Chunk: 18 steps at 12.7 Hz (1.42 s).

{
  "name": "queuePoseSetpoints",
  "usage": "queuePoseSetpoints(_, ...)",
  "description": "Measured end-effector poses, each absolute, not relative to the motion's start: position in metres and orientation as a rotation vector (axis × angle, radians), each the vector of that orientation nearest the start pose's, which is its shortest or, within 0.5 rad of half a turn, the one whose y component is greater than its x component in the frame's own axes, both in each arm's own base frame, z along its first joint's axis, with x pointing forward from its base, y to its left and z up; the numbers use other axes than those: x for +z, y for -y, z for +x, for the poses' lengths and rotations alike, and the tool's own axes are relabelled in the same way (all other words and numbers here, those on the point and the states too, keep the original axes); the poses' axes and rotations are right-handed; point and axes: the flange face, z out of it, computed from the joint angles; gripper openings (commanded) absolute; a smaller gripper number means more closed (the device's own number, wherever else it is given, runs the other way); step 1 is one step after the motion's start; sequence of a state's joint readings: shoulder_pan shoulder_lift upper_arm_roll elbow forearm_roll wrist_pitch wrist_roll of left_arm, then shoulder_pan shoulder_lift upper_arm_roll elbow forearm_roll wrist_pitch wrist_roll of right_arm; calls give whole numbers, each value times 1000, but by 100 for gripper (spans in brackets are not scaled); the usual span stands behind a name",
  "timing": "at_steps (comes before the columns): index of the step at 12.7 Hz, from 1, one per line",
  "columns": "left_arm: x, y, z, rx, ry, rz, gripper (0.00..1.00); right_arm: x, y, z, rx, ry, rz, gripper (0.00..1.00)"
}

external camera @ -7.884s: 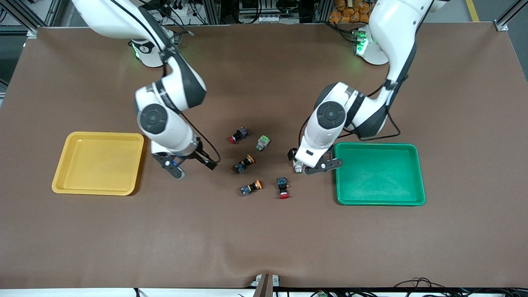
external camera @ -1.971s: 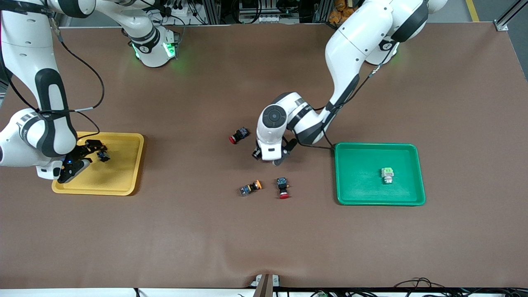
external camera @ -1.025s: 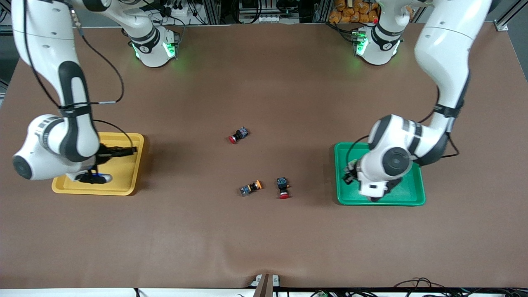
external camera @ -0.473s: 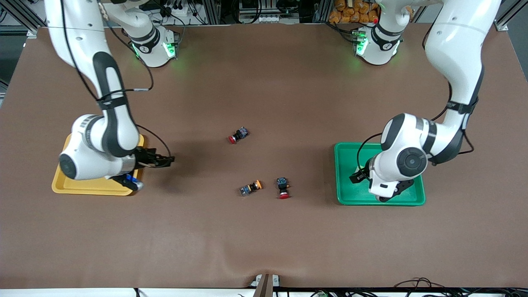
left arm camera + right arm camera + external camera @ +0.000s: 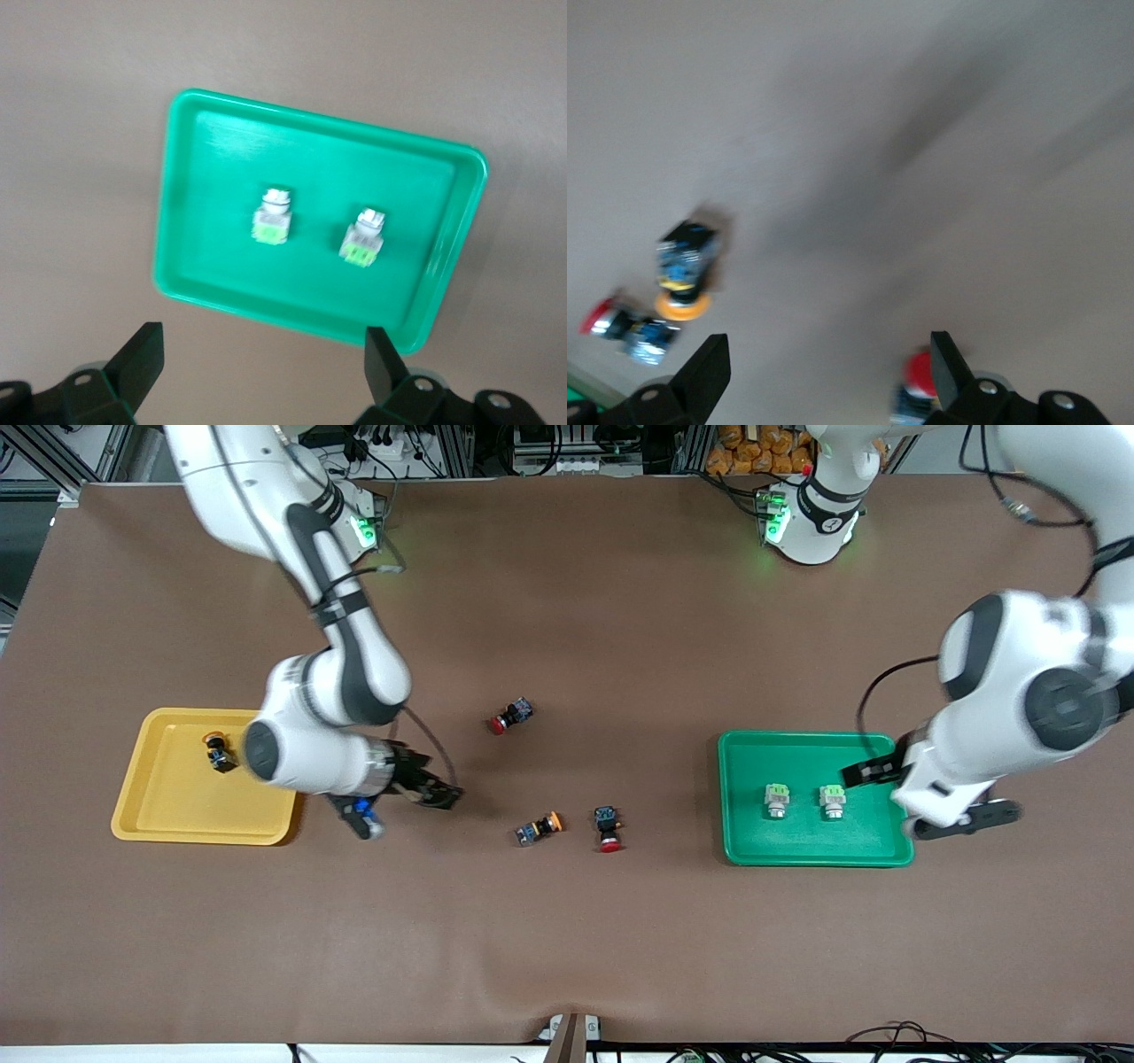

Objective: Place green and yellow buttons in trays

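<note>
Left end effector (image 5: pixel 932 799) withdrew past green tray (image 5: pixel 815 856) rim, released; right end effector (image 5: pixel 403 806) released.

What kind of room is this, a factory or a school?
Probably a robot lab. Two white arms are bolted to a brown table, cables and metal framing crowd its edge, and little buttons are being sorted into a yellow tray and a green tray.

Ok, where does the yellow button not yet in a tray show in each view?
Front view: the yellow button lies near the middle, beside the red-capped switch, toward the right arm's end from it.
Right wrist view: it shows here, close to the same red-capped switch.
Left wrist view: not in it.
Shared landmark: that red-capped switch.
</note>
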<state>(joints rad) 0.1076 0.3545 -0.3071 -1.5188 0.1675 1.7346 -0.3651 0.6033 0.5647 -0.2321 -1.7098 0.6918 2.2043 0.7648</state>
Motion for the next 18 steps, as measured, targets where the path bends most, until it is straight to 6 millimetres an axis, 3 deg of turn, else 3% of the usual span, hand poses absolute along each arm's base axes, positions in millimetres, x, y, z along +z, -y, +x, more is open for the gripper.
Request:
queuePoseSetpoints(2,501,88,639,82,178,-3046,100,265,-321,610,293,-1131,-2549,100)
queuePoseSetpoints(5,558,90,613,18,183,-3033,100,256,-357,624,232,-1315,-2501,100)
queuePoseSetpoints(7,591,97,593,-14,187,-3060,100,239,-382,631,155,-1397,-2499,100)
queuePoseSetpoints(11,620,107,561,-46,191,-3101,100,214,-397,639,60,-1402,-2520,100)
queuePoseSetpoints(12,623,107,557,-52,193,-3099,100,212,-399,641,54,-1398,-2520,95)
queuePoseSetpoints(14,625,105,555,-58,198,-3097,100,203,-401,642,52,-1397,-2528,83)
queuePoseSetpoints(15,625,104,555,-58,202,-3097,100,199,-401,642,51,-1396,-2534,69)
queuePoseSetpoints(17,625,102,556,-58,207,-3096,100,188,-401,642,18,-1384,-2550,4)
queuePoseSetpoints(18,625,102,555,-59,207,-3096,100,184,-401,642,-2,-1371,-2565,0)
